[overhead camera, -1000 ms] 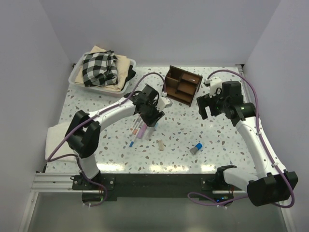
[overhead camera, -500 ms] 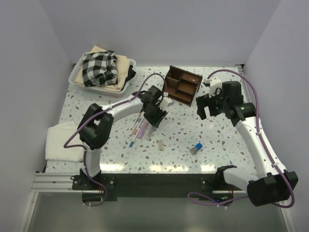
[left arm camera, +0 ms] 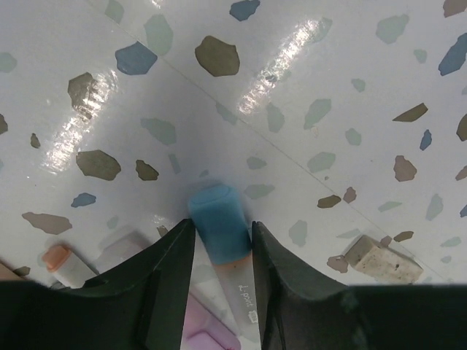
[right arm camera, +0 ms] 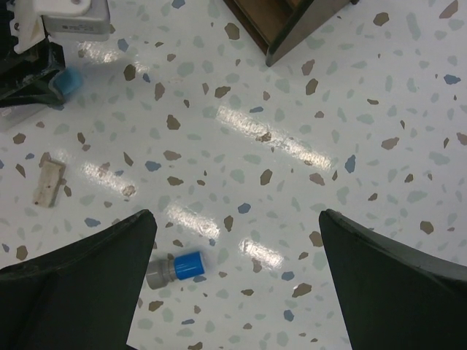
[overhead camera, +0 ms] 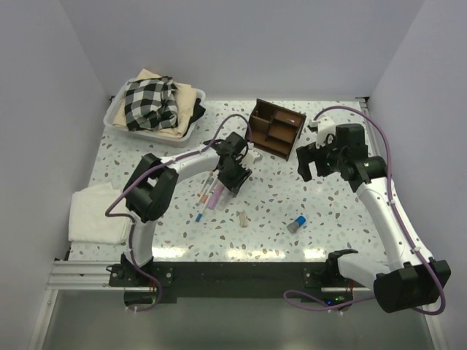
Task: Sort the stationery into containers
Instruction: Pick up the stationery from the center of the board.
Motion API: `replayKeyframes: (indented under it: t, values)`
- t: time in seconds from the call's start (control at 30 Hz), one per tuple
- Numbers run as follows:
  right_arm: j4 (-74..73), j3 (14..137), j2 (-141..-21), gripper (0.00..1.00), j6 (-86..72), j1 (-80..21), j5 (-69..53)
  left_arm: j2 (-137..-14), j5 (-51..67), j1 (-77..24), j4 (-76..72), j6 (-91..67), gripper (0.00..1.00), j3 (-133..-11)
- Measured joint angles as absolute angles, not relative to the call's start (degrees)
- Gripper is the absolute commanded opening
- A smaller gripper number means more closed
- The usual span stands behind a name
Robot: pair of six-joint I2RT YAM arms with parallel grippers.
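Blue-capped pen [left arm camera: 219, 219] on worktop [overhead camera: 328, 211] | left end effector [left arm camera: 222, 229] nipped on its cap | right end effector [overhead camera: 310, 162] wide, empty, near organizer [overhead camera: 276, 128] | best: firm the pinch, lift level, clear of neighbouring pens [overhead camera: 207, 195]

A speckled terrazzo table [overhead camera: 284, 191] carries everything. At its far left corner sits a white plastic tub [overhead camera: 114, 117], heaped with a black-and-white checked cloth [overhead camera: 149, 103] lying on top of beige cloths [overhead camera: 187, 98] that spill over the tub's right side. A folded white cloth [overhead camera: 93, 216] lies at the table's left edge, towards the near corner.
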State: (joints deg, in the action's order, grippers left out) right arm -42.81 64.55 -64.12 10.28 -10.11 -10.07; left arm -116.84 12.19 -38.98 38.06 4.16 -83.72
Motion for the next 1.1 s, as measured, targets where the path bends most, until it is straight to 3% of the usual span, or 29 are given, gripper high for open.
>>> replayKeyframes:
  t: [0.1, 0.13, 0.4, 0.7, 0.8, 0.93, 1.1]
  values:
    - [-42.8, 64.6, -64.1, 0.99, 10.2, -10.1, -10.1, -117.6, 12.3, -39.0, 37.5, 3.6, 0.03, -84.6]
    - [-42.8, 64.6, -64.1, 0.99, 10.1, -10.1, -10.1, -117.6, 12.6, -38.9, 37.3, 3.7, 0.00, -84.7]
    - [-42.8, 64.6, -64.3, 0.99, 10.2, -10.1, -10.0, -117.5, 17.3, -37.6, 40.9, 5.2, 0.00, -87.5]
    - [-42.9, 67.2, -69.0, 0.98, 10.7, -10.1, -8.1, -113.3, 28.8, -33.1, 43.0, 7.7, 0.00, -106.3]
    - [-42.5, 68.7, -70.2, 0.97, 10.9, -10.1, -6.6, -107.6, 31.3, -32.2, 30.0, 8.2, 0.00, -104.3]
    - [-40.7, 70.3, -72.0, 0.97, 11.2, -10.1, -3.9, -100.1, 32.8, -29.6, 0.1, 6.6, 0.00, -92.7]
    - [-38.5, 72.4, -76.0, 0.96, 11.1, -10.1, -0.3, -109.8, 32.7, -26.9, -29.3, 3.5, 0.00, -94.7]
